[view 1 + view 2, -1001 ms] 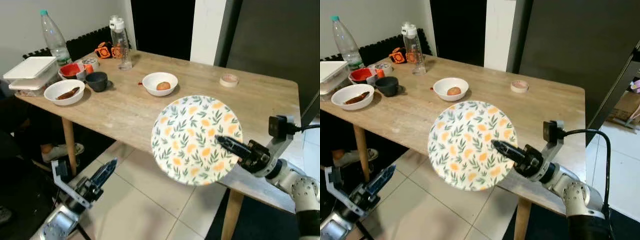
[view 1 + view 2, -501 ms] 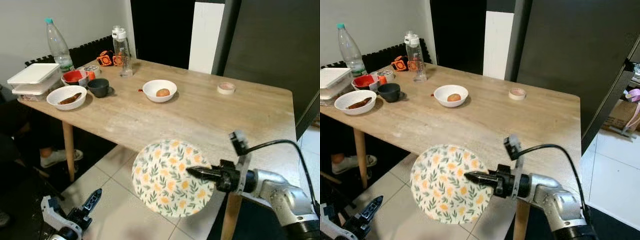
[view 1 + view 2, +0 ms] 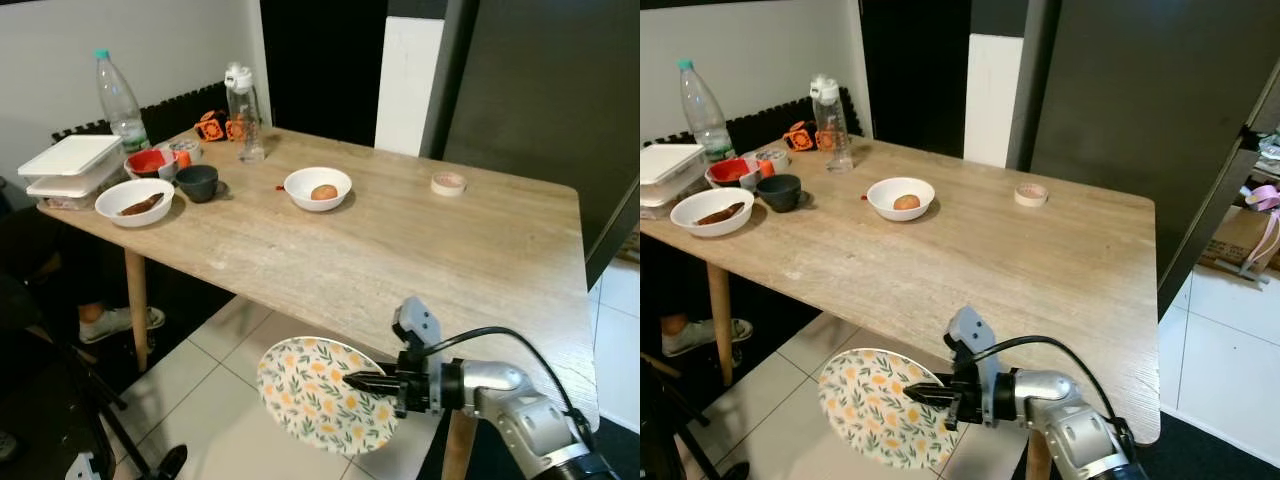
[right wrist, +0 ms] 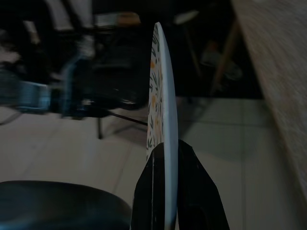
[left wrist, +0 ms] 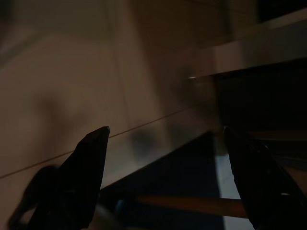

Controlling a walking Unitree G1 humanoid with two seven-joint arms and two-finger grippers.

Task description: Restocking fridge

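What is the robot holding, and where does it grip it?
The right gripper pinches a floral plate by its rim, fingers on either face. The left gripper is open, holding nothing.

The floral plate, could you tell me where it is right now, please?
The plate is pinched at its rim by the right end effector, held below the near edge of the table, over the tiled floor.

Table (image 3: 420, 250): matt, grained wood. Plate (image 3: 310, 390): glossy glazed ceramic. Floor (image 3: 230, 400): smooth pale tiles. Bottle (image 3: 115, 95): clear plastic.
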